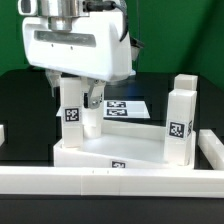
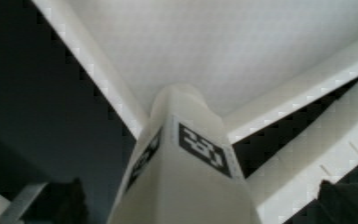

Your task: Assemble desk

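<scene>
Nearest me lay one rail [image 1: 110, 180] — behind it I counted four upright legs [image 1: 180, 120] on one slab [image 1: 120, 155] — gripper [image 1: 80, 100] spread around one.

You're looking at a robotics lab rig, not a home or shop. Black counter [image 1: 20, 95], green backdrop [image 1: 185, 40] behind it, white robot arm [image 1: 80, 45] overhead. Printed square tags on the white legs [image 1: 180, 125], a marker board [image 1: 128, 107] lying flat on the counter, a low white rail [image 1: 110, 181] fencing the workspace.
</scene>
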